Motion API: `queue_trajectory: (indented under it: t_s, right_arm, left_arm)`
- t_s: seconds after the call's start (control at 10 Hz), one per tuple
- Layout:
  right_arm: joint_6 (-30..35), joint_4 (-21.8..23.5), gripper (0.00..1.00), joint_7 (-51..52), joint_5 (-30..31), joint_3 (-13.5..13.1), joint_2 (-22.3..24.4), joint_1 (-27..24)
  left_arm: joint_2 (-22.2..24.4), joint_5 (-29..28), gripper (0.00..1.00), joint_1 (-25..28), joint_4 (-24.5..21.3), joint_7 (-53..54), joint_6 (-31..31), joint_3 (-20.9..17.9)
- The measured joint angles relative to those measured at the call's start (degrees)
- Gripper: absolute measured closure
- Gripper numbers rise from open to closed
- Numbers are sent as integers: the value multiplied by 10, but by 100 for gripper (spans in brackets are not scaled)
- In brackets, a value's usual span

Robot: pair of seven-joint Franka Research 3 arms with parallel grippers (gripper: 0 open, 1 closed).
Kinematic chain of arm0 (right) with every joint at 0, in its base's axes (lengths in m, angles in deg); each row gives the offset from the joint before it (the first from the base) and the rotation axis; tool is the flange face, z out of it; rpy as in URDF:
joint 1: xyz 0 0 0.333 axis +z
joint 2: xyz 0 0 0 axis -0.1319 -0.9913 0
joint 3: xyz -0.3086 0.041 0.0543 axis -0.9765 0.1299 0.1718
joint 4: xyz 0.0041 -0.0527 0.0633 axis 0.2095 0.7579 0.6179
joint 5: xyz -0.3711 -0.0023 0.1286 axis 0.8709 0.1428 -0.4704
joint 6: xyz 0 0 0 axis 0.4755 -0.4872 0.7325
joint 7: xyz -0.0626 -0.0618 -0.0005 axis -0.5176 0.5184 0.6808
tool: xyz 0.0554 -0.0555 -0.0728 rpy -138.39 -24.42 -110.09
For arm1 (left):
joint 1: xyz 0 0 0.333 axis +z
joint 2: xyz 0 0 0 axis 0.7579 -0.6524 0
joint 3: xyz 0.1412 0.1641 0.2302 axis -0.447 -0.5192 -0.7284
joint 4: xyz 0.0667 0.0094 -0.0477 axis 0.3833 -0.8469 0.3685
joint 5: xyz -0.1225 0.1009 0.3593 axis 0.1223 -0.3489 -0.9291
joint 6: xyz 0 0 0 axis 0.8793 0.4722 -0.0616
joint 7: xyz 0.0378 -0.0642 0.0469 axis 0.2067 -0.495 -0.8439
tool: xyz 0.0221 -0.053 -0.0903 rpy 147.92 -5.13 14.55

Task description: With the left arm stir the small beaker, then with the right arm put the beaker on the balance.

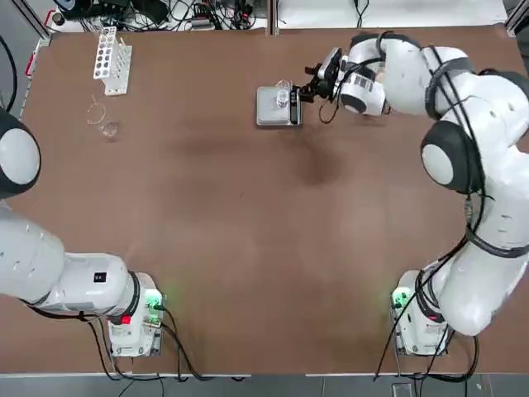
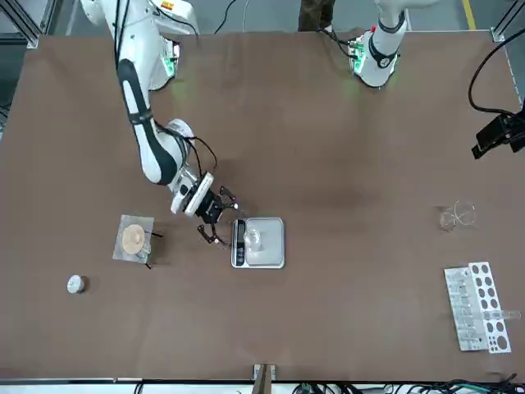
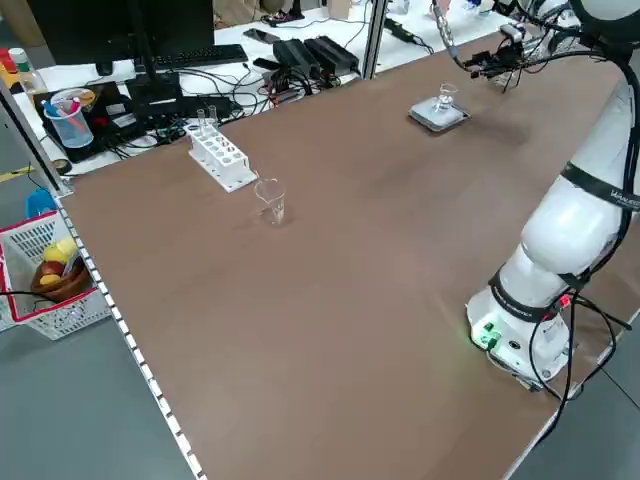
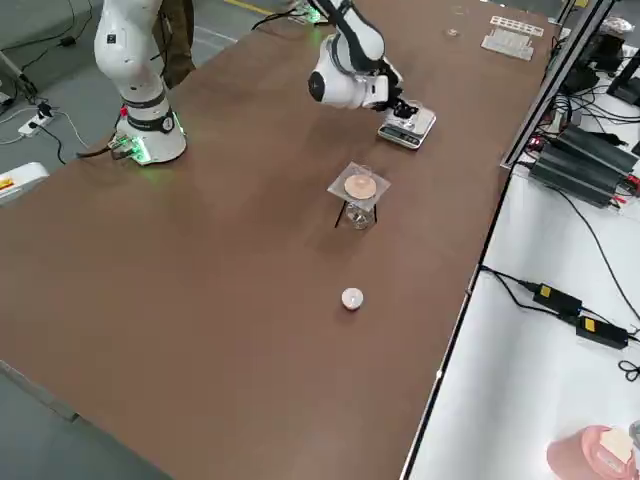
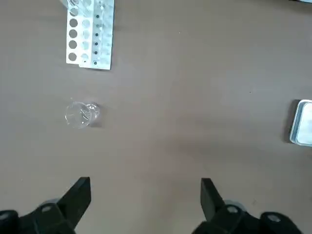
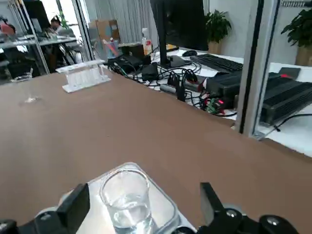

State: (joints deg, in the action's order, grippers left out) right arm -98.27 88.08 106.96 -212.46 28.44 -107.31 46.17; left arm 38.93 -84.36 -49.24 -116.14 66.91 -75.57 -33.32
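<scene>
Brown table; small beaker on balance, right hand wide, empty; left hand wide, arm cropped.

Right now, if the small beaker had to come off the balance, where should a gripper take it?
Grip the small beaker around its upright glass wall, coming level from the right gripper's side. It stands upright on the balance, and the open fingers are short of it.

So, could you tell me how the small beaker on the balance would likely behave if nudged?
The small beaker looks like thin clear glass, so probably light and fragile. It holds some liquid, which could slosh. Standing upright on the balance plate, it would probably slide on smooth metal or tip.
</scene>
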Motion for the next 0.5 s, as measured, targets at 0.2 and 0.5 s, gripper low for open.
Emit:
queue_trajectory:
  t_s: [0.2,0.5]
  right_arm:
    - [-67,3,0,-20,33,2,28,1]
    - [-201,4,0,-99,103,21,58,12]
  left_arm:
    - [0,-2,0,1,0,0,0,-3]
    - [0,-6,0,1,0,0,-2,-3]
